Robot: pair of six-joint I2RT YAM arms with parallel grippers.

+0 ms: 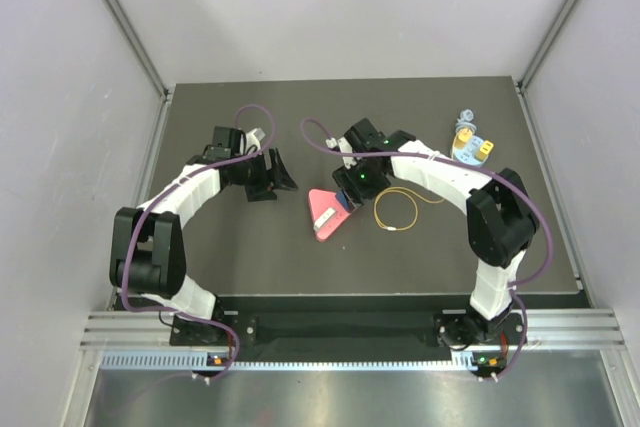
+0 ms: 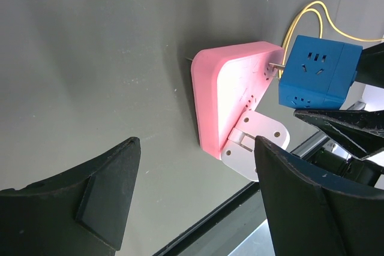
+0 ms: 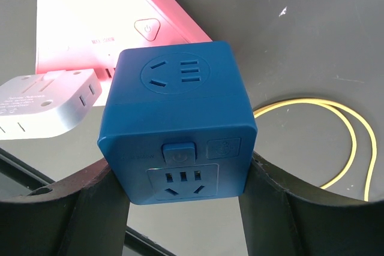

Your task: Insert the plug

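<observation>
Left wrist view: right gripper (image 3: 186, 203) clenched on blue cube plug (image 2: 321, 70), prong tip at pink power strip (image 2: 231, 88), left gripper (image 2: 198, 203) released, empty; risk: misaligned prongs may shove the unbraced strip left.

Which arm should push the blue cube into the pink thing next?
Right, probably. The right gripper holds the blue cube, and the cube's pin is right beside the pink strip. The left gripper is open and empty, apart from both.
</observation>
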